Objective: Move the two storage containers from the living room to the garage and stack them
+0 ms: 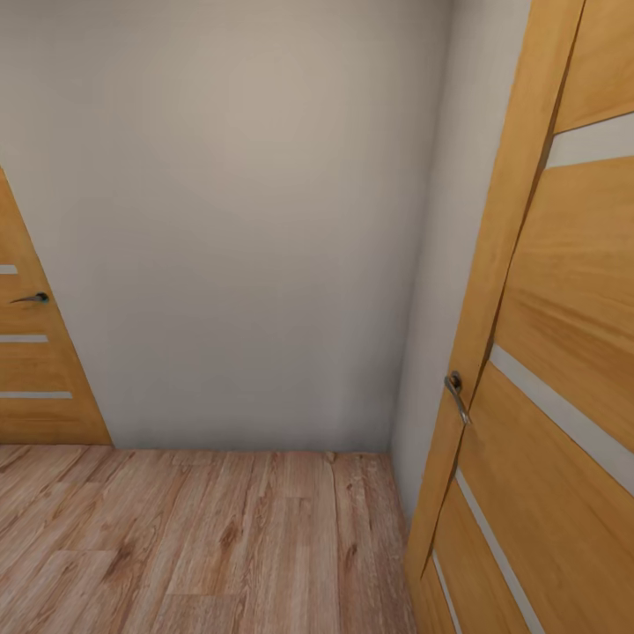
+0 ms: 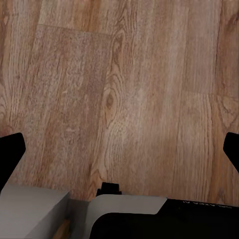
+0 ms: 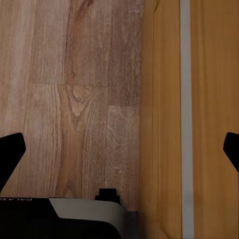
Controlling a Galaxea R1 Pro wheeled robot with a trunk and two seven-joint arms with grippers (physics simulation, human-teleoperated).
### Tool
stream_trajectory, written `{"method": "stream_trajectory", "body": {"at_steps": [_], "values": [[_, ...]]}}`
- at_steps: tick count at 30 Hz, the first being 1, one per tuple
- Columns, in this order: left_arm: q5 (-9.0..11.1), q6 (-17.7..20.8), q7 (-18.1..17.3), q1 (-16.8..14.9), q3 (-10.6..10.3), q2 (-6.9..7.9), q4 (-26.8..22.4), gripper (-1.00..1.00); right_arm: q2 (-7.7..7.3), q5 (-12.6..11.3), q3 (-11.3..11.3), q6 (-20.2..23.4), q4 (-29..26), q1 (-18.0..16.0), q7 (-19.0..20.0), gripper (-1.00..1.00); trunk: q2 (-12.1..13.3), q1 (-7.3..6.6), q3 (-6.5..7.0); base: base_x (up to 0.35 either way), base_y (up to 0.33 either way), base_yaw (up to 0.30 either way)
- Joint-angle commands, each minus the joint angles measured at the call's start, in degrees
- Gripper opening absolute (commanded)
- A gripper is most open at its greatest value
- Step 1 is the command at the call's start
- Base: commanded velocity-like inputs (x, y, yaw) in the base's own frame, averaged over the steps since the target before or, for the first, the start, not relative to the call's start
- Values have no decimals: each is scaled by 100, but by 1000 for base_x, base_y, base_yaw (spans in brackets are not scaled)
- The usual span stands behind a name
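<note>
The storage containers are out of view, and so is the garage. In the left wrist view my left gripper (image 2: 119,154) is open, its dark fingertips (image 2: 11,149) far apart over light wood planks (image 2: 124,89), with nothing between them. My right gripper (image 3: 119,154) is also open and empty. It hangs over the planks (image 3: 74,99) right beside the foot of a wooden door (image 3: 199,119).
In the head view a plain beige wall (image 1: 246,220) stands straight ahead, meeting a side wall in a corner. A closed wooden door (image 1: 563,352) with a metal handle (image 1: 456,396) is close on the right. Another wooden door (image 1: 35,361) stands at the left. Wood planks (image 1: 202,537) run up to the wall.
</note>
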Motion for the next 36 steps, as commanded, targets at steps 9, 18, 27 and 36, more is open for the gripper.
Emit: {"method": "stream_trajectory", "body": {"at_steps": [9,18,27,36], "values": [[48,-32,-42,-7,21,5,25,100,1,0,25,-38,25,-8,-7,100,-5,4,-2,25,0,0],[48,-32,-42,-7,24,11,25,100,1,0,22,-37,25,-8,-7,100,-5,4,-2,0,22,0],[48,-32,-42,-8,22,11,25,100,0,7,20,-38,25,-8,-7,100,-5,4,-2,0,1,0],[48,-32,-42,-8,25,11,25,100,-3,9,17,-45,25,-8,-7,100,-5,4,-2,27,0,0]]}}
